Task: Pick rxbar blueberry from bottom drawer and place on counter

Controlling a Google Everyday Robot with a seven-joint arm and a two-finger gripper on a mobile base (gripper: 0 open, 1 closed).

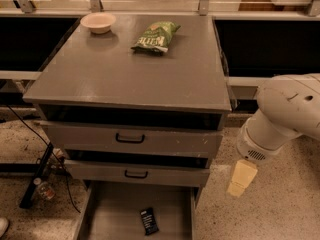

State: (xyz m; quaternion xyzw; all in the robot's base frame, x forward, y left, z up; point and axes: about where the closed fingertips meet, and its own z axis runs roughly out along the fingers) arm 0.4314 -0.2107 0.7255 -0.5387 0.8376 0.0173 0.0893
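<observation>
Bar [149, 220] lay flat on the floor of the open bottom drawer [112, 214], right of centre; long axis roughly front-to-back, far end skewed slightly left; untouched. Gripper [242, 178] hung right of the cabinet, well apart from the bar; open or shut could not be told. Step judged: approach; next, swing left and down over the bar, gripping across its width. Surface [125, 74] awaited.
</observation>
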